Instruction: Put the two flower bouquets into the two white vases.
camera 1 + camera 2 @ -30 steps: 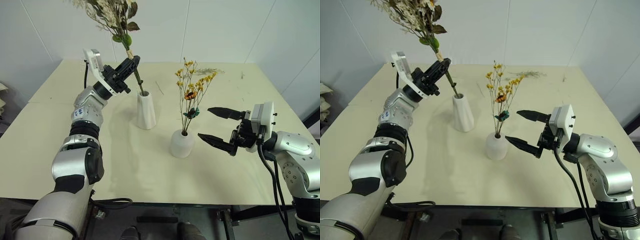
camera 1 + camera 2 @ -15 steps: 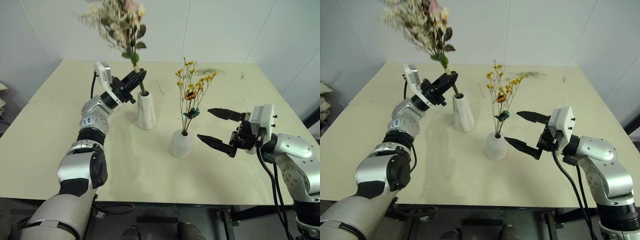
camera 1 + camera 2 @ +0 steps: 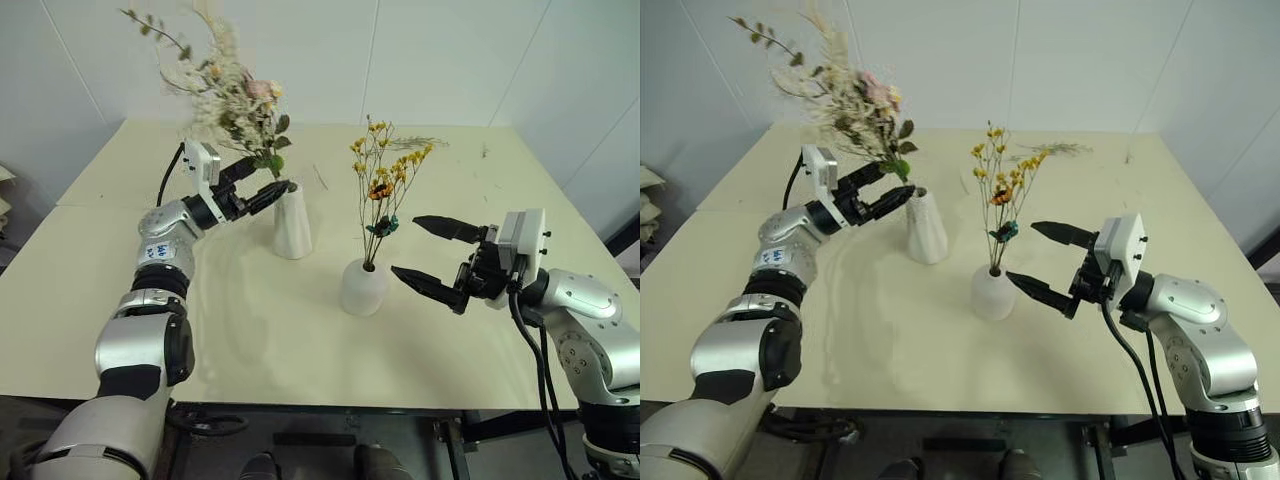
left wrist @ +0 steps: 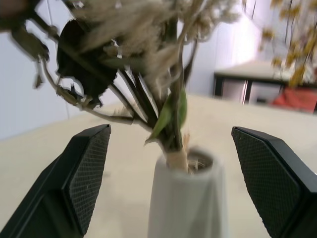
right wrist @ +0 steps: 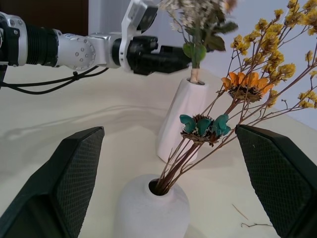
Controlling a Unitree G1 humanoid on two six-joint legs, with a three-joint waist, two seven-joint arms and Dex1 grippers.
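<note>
A second ago the left gripper [image 3: 262, 185] was clamped on the stem of the bushy bouquet [image 3: 232, 100], holding it tilted with only its stem end at the mouth of the tall vase [image 3: 291, 222]; now the bouquet has dropped deeper, its stems in the mouth and its blooms sitting lower and still leaning to the left, and the gripper has let go and come down beside the vase's top. Its fingers [image 4: 86, 168] are spread wide on either side of the stems and the vase's neck, touching neither as far as the left wrist view shows. The right gripper [image 3: 432, 254] has not moved: it hangs wide open and empty just right of the short vase [image 3: 362, 287], its two fingers one above the other, near the vase but clear of it. The yellow bouquet [image 3: 385, 185] stands in the short vase as it did before, thin stems rising from the small hole, with an orange bloom and a small teal piece partway up. Both vases stand on the table [image 3: 480, 190], the tall one behind and left of the short one, a little apart. A small blue-and-white sticker [image 3: 159, 251] sits on the left arm; its writing is too small to read. A few loose dried sprigs [image 3: 425, 142] lie toward the table's far edge
</note>
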